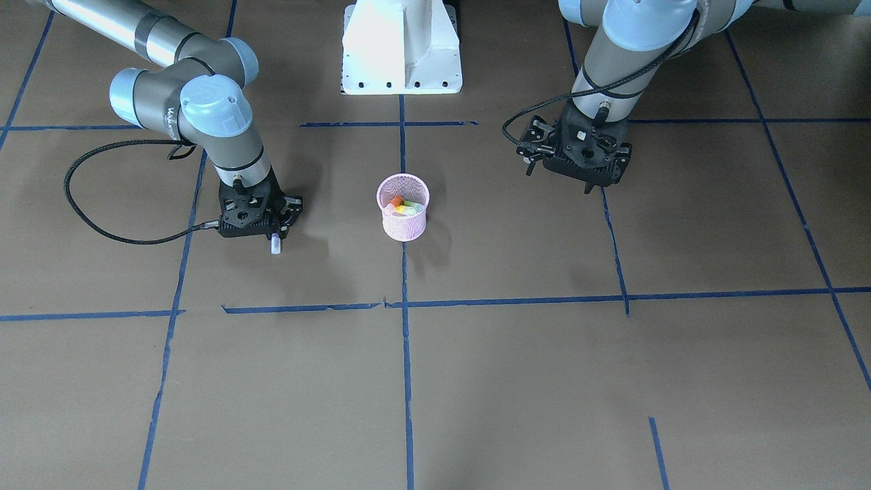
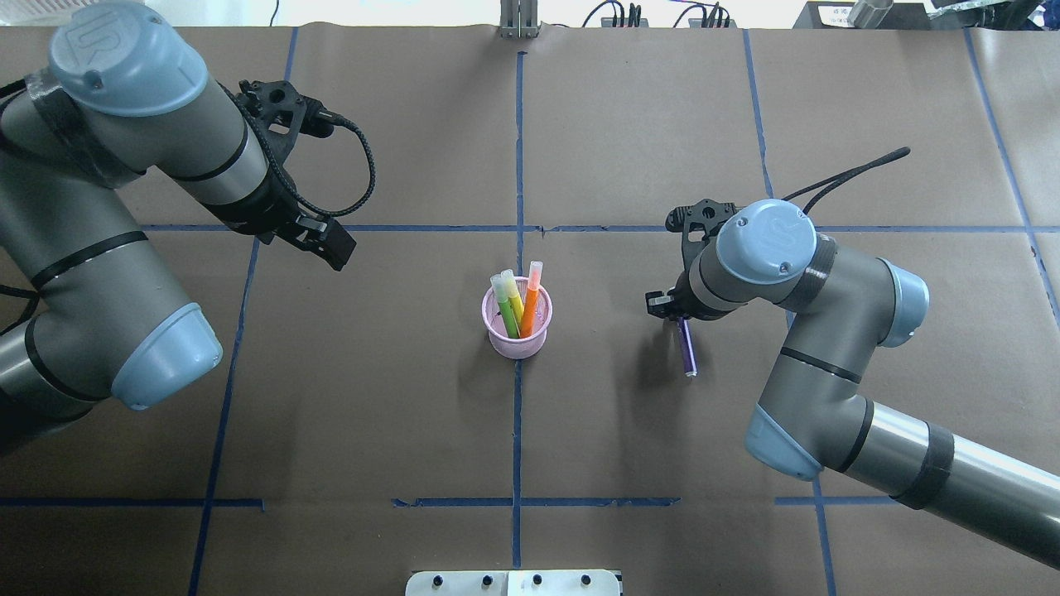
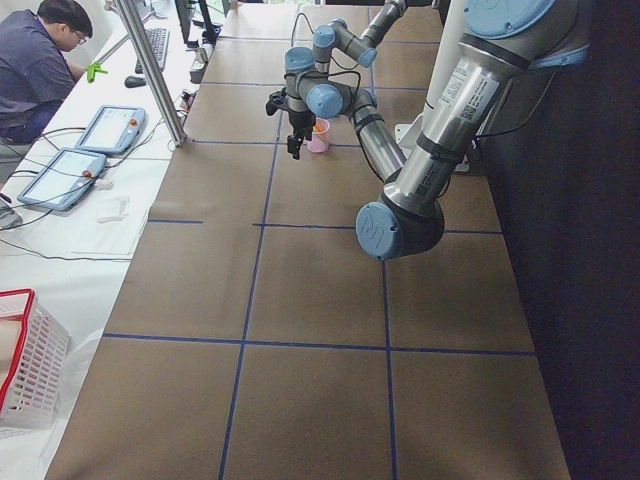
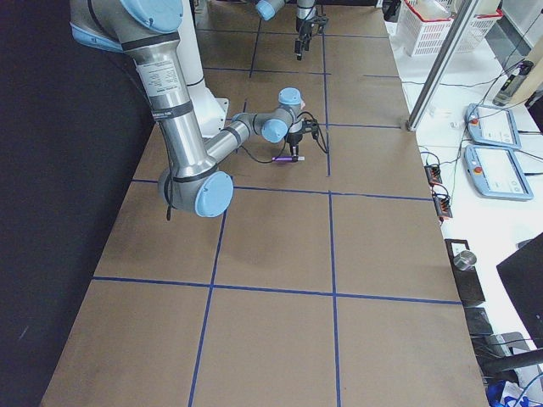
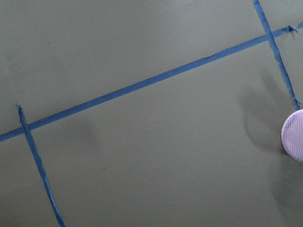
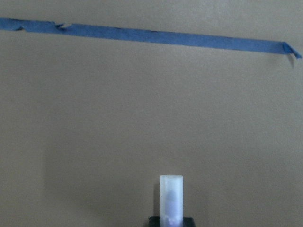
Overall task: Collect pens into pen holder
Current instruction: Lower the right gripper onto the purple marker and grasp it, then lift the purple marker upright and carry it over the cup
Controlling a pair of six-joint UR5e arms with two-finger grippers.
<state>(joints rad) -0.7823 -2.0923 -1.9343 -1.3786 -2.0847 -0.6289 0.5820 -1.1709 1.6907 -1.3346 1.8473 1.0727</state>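
Observation:
The pink mesh pen holder (image 2: 517, 331) stands upright at the table's middle, on a blue tape line. A green pen (image 2: 505, 310), a yellow pen (image 2: 513, 300) and an orange pen (image 2: 531, 291) stand in it. It also shows in the front view (image 1: 403, 216) and at the left wrist view's right edge (image 5: 294, 135). My right gripper (image 2: 677, 316) is shut on a purple pen (image 2: 686, 349), to the holder's right and low over the table. The pen's pale cap (image 6: 171, 198) sticks out ahead of the gripper. My left gripper (image 2: 327, 244) is open, empty, and up and to the left of the holder.
Blue tape lines (image 1: 405, 354) divide the brown table into squares. The white robot base (image 1: 401, 47) stands on the near side of the holder. An operator (image 3: 40, 60) sits beyond the table's far side with tablets (image 3: 60, 175) and a red-rimmed white basket (image 3: 30, 370).

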